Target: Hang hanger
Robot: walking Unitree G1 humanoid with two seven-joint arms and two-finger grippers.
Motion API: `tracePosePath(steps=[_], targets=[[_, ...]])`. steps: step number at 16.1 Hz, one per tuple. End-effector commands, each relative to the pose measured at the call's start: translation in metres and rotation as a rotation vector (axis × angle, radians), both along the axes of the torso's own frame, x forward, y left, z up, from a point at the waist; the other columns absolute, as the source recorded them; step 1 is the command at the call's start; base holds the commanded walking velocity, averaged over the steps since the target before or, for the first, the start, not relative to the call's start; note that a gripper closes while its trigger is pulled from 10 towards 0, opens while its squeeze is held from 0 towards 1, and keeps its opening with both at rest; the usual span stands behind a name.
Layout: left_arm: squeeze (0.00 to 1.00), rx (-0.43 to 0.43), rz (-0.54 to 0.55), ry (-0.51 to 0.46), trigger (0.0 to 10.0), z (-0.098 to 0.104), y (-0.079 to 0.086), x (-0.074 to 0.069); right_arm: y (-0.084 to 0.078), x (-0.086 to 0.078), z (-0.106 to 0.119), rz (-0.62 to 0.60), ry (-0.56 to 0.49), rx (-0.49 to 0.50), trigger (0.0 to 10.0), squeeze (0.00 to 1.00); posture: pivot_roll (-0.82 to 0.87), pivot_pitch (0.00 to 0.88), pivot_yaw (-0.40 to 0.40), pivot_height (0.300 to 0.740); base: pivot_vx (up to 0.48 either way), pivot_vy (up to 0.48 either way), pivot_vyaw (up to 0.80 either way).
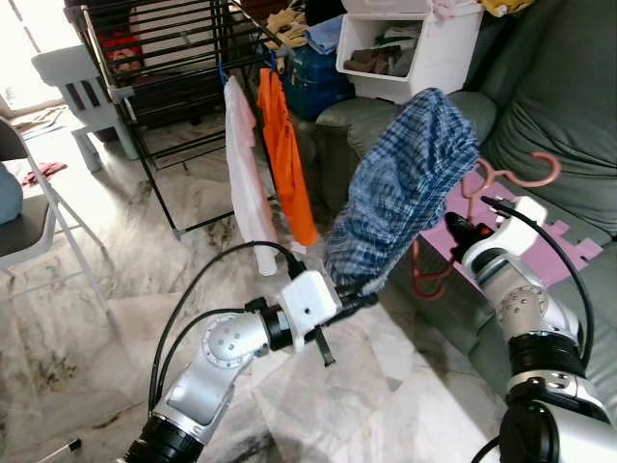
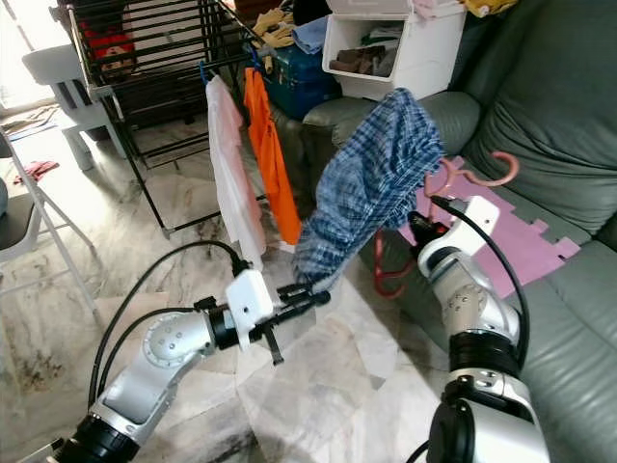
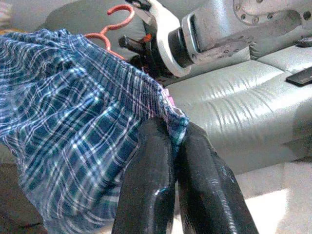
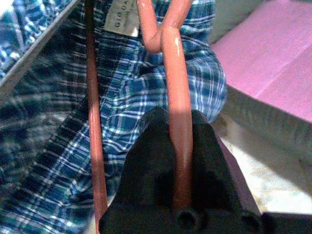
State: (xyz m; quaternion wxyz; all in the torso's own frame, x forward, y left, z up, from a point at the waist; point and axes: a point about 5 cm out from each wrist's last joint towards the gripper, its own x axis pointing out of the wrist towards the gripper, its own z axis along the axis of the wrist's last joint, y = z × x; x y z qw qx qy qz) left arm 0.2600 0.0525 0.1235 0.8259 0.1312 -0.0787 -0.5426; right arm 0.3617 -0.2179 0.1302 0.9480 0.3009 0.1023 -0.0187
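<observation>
Coral hanger [image 4: 178, 122] wears blue plaid, perhaps shorts [image 1: 405, 183].

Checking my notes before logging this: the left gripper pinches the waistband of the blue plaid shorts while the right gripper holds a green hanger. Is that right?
Not quite: the hanger is orange-red, not green, as the right wrist view shows. The rest holds: the left gripper pinches the waistband of the blue plaid shorts, and the right gripper holds the hanger.

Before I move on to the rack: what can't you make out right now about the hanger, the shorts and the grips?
- Hanger: in the eye views its shoulders are hidden by the plaid shorts, so how they sit on it is unclear.
- Left gripper: how much waistband it pinches is hidden between the fingers.
- Rack: top cut off by the frame.
</observation>
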Motion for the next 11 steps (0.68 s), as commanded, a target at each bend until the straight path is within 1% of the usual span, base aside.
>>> tracePosePath(steps=[1, 2, 3, 4, 5, 6, 7, 8, 9, 10, 11], targets=[[0.0, 0.028, -0.014, 0.006, 10.0, 0.001, 0.003, -0.001, 0.003, 0.014, 0.038, -0.067, -0.121, 0.077, 10.0, 0.0, -0.13, 0.0, 0.056, 0.74, 0.0, 0.0, 0.0], [0.0, 0.08, -0.018, 0.006, 10.0, -0.005, 0.007, -0.001, 0.008, 0.021, 0.051, -0.111, -0.16, 0.128, 10.0, 0.0, -0.13, 0.0, 0.057, 0.74, 0.0, 0.0, 0.0], [0.0, 0.095, -0.02, 0.007, 10.0, -0.007, 0.008, -0.001, 0.01, 0.023, 0.054, -0.11, -0.166, 0.133, 10.0, 0.0, -0.13, 0.0, 0.057, 0.74, 0.0, 0.0, 0.0], [0.0, 0.101, -0.018, 0.022, 10.0, -0.01, 0.009, -0.001, 0.023, 0.025, 0.057, -0.028, -0.173, 0.016, 10.0, 0.0, -0.14, 0.0, 0.058, 0.74, 0.0, 0.0, 0.0], [0.0, 0.108, -0.02, 0.03, 10.0, -0.012, 0.008, -0.002, 0.031, 0.026, 0.056, 0.015, -0.164, -0.088, 10.0, 0.0, -0.14, 0.0, 0.058, 0.74, 0.0, 0.0, 0.0], [0.0, 0.118, -0.008, 0.048, 10.0, -0.016, 0.005, -0.002, 0.042, 0.026, 0.056, 0.052, -0.167, -0.321, 10.0, 0.0, -0.14, 0.0, 0.053, 0.74, 0.0, 0.0, 0.0], [0.0, 0.115, -0.001, 0.057, 10.0, -0.018, 0.002, -0.003, 0.041, 0.025, 0.058, 0.026, -0.191, -0.405, 10.0, 0.0, -0.14, 0.0, 0.049, 0.74, 0.0, 0.0, 0.0], [0.0, 0.113, 0.004, 0.063, 10.0, -0.019, 0.001, -0.003, 0.04, 0.025, 0.059, 0.012, -0.197, -0.411, 10.0, 0.0, -0.14, 0.0, 0.048, 0.74, 0.0, 0.0, 0.0], [0.0, 0.12, 0.01, 0.071, 10.0, -0.022, -0.001, -0.004, 0.042, 0.024, 0.063, 0.001, -0.24, -0.475, 10.0, 0.0, -0.14, 0.0, 0.048, 0.74, 0.0, 0.0, 0.0], [0.0, 0.123, 0.014, 0.08, 10.0, -0.025, -0.002, -0.004, 0.046, 0.024, 0.064, 0.028, -0.265, -0.523, 10.0, 0.0, -0.14, 0.0, 0.048, 0.74, 0.0, 0.0, 0.0], [0.0, 0.119, 0.016, 0.1, 10.0, -0.029, -0.007, -0.004, 0.059, 0.02, 0.062, 0.116, -0.323, -0.616, 10.0, 0.0, -0.14, 0.0, 0.045, 0.74, 0.0, 0.0, 0.0]])
